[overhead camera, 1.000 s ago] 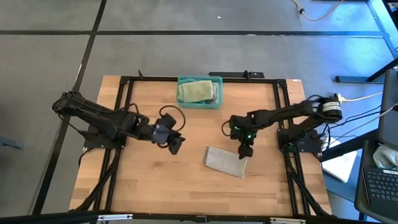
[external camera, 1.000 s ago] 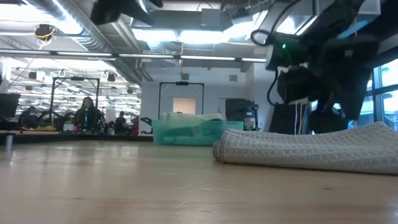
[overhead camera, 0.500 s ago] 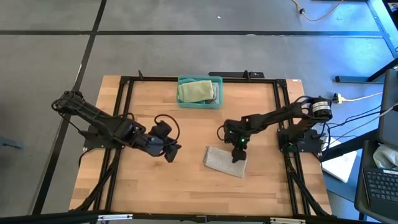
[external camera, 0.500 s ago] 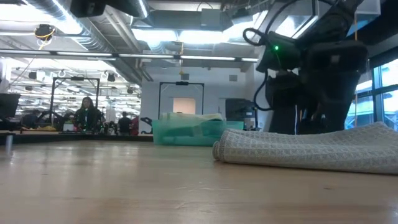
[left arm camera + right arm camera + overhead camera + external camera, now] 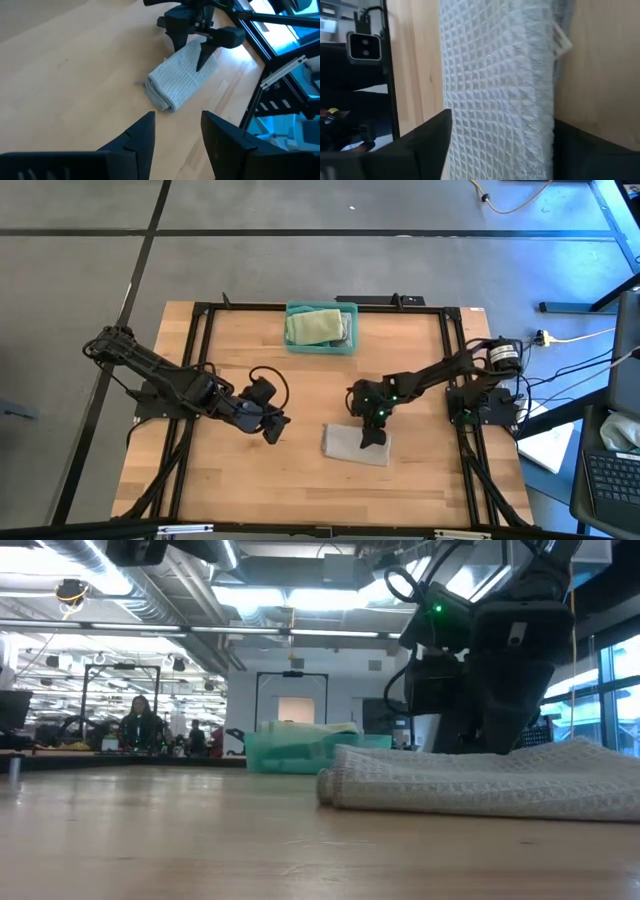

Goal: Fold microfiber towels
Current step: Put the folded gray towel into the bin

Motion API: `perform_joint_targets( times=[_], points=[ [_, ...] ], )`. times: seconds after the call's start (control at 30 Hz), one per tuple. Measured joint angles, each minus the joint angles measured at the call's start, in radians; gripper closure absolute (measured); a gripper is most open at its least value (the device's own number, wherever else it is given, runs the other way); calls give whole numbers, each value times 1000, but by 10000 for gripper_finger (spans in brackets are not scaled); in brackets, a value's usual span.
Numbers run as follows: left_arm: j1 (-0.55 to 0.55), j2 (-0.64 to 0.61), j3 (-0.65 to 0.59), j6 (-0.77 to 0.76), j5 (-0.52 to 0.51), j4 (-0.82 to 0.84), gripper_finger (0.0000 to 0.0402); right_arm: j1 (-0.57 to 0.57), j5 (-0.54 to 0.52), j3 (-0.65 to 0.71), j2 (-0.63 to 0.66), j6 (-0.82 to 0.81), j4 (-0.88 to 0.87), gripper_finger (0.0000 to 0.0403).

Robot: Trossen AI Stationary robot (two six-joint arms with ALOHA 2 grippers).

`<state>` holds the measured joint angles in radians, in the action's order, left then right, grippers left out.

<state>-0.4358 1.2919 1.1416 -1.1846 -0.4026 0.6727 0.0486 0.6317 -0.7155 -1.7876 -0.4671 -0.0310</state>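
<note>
Nearest the table's front edge, the folded grey towel [image 5: 355,445] lies flat on the wooden table [image 5: 220,480] with its small white tag [image 5: 562,39] showing at one edge, and the right gripper [image 5: 371,434] stands down on it with its fingers [image 5: 206,52] spread wide — one to either side of the cloth, not closed on it. Just left of that, well apart from the towel, the left gripper [image 5: 272,426] hovers with its jaws partly open and empty. Farther back, a teal bin [image 5: 320,345] at the table's far edge holds a pale green towel [image 5: 312,326] — a darker cloth shows beside it.
</note>
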Motion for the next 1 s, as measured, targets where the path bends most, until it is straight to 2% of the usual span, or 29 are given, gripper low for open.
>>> perform_joint_targets(
  times=[0.17,0.27,0.5,0.73,0.87,1.0],
  points=[
    [-9,0,0,-20,20,-6,251,2,10,-1,-40,1,78,174],
    [-24,0,0,-41,22,-10,251,12,-19,-1,-46,5,101,201],
    [-63,0,0,-88,23,-10,251,79,-111,-2,-67,130,154,259],
    [-79,0,0,-96,23,-7,251,97,-164,-4,-80,134,193,382],
    [-79,0,0,-92,22,-2,251,76,-158,-26,-83,96,177,385],
    [-79,0,0,-89,19,1,251,43,-175,-78,-29,79,90,385]
  ],
)
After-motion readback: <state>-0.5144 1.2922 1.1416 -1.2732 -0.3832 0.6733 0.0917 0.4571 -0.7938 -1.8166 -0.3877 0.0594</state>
